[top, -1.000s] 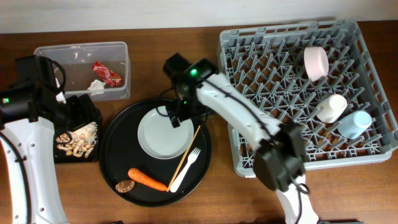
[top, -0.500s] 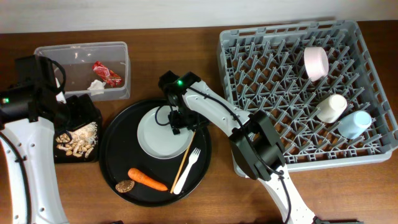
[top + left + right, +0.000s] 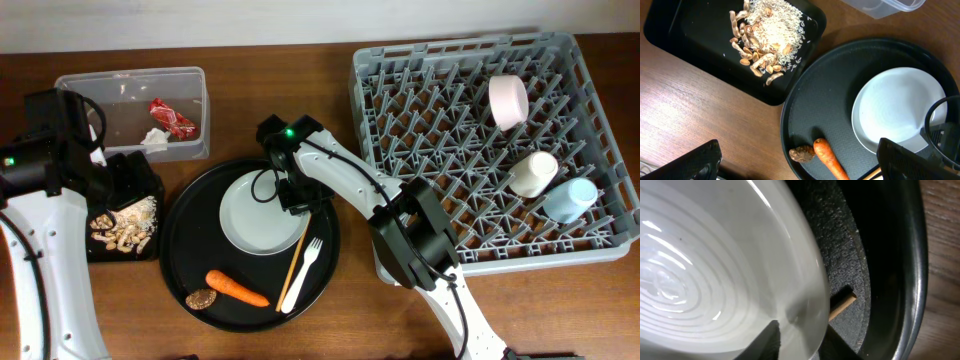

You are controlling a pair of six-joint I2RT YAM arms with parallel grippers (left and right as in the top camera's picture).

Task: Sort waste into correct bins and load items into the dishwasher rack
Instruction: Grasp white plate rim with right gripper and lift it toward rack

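R hand straddles white plate rim, mid-frame; clamped or not, can't tell. L hand wide open, empty, frame left.

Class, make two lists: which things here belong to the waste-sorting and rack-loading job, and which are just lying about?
Job: white plate, carrot, brown disc, fork, wooden stick, crumbs, red wrapper, clear tub, black rectangular tray, rack.
Lying about: round black tray, table.

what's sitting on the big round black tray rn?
White round plate, thin wooden stick, white plastic fork, orange carrot, small brown disc. Right gripper covers the plate's right rim; black tray beneath the plate is hidden.
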